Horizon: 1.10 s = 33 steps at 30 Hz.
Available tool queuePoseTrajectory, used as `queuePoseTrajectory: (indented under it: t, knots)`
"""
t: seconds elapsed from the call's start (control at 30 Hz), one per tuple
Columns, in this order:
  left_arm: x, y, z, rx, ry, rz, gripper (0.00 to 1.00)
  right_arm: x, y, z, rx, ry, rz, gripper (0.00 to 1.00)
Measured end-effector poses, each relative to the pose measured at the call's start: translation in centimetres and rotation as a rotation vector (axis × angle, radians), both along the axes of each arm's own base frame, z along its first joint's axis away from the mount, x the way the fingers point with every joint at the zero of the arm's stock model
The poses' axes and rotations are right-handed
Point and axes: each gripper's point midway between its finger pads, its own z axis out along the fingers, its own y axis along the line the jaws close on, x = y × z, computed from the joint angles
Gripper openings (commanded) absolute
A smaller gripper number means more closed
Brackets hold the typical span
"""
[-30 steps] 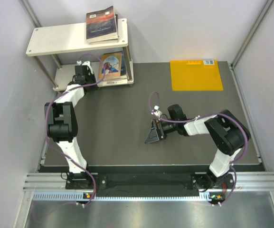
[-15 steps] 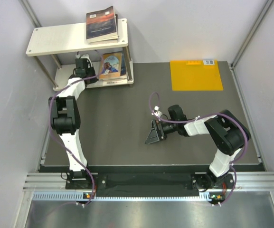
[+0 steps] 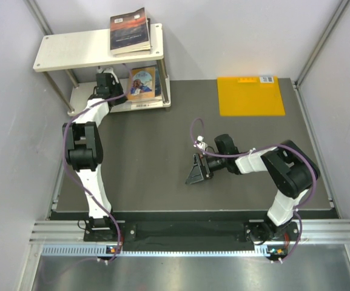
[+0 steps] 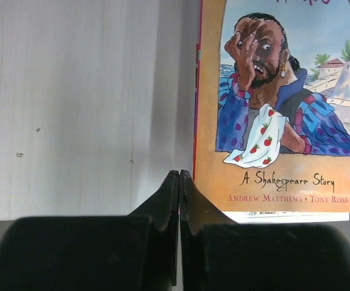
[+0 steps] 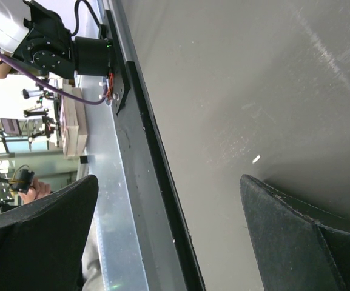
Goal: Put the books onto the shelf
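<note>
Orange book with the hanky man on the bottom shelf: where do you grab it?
Its near short edge, from the open front. The orange book lies flat on another book, and the upper board seems to overhang its far end, so that edge is probably easiest to pinch.

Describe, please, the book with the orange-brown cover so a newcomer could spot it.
Find the cream-white two-tier shelf at the table's far left corner. On its lower board, at the right end, lies an orange-brown book. Unlike the dark book on the top board, its cover pictures a dark-haired man in blue, hand to his face.
</note>
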Motion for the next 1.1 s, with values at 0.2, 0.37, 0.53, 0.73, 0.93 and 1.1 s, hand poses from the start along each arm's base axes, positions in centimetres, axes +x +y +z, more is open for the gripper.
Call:
queuePoseTrajectory:
  t: [0.2,0.37,0.53,0.73,0.93,1.1]
  knots:
    - [0.0,-0.9,0.2,-0.035,-0.003,-0.023,0.00,0.0,0.0,0.0,0.000,0.000,0.000,1.00]
    - [0.0,-1.2,0.2,-0.052,-0.002,-0.025,0.00,0.0,0.0,0.0,0.000,0.000,0.000,1.00]
    - [0.5,-0.9,0.4,-0.049,-0.009,0.006,0.00,0.0,0.0,0.0,0.001,-0.002,0.000,1.00]
    - [1.1,0.2,0.8,-0.034,-0.022,0.080,0.00,-0.1,-0.1,-0.1,0.002,-0.003,0.000,1.00]
    - [2.5,0.2,0.3,-0.069,-0.042,0.106,0.00,-0.4,-0.2,-0.4,-0.002,0.004,0.001,1.00]
    - [3.4,-0.4,-0.1,-0.121,-0.054,0.109,0.00,-0.4,-0.2,-0.4,-0.003,0.005,0.001,1.00]
